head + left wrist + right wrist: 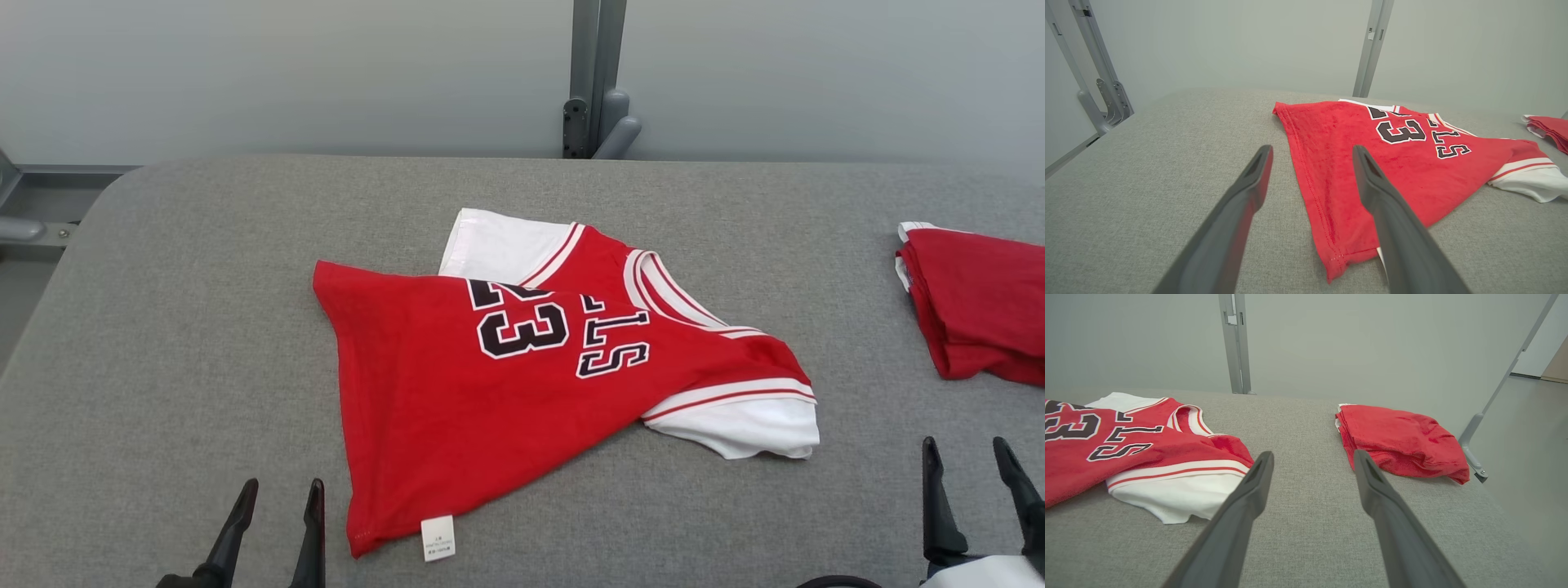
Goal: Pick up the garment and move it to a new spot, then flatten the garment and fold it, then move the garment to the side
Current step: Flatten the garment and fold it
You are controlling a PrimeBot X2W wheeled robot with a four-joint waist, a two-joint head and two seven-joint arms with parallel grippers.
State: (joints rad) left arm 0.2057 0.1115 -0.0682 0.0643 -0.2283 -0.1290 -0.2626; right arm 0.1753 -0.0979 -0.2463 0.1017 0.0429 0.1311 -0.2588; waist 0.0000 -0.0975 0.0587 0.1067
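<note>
A red jersey (506, 384) with white sleeves and the black number 23 lies crumpled and partly folded over itself in the middle of the grey table (180, 327). Its hem corner with a white label (438, 537) points toward the front edge. My left gripper (280, 490) stands open near the front edge, just left of that hem corner and apart from the cloth; in the left wrist view the left gripper (1312, 152) has the jersey (1404, 159) lying past its right finger. My right gripper (969, 449) is open at the front right, over bare table, the jersey's white sleeve (1171, 490) to its left.
A second red garment (980, 302), folded into a bundle, lies at the table's right edge and appears as a red bundle (1400, 443) in the right wrist view. A grey metal post (596, 73) stands behind the table against a pale wall. The table's left corner is rounded.
</note>
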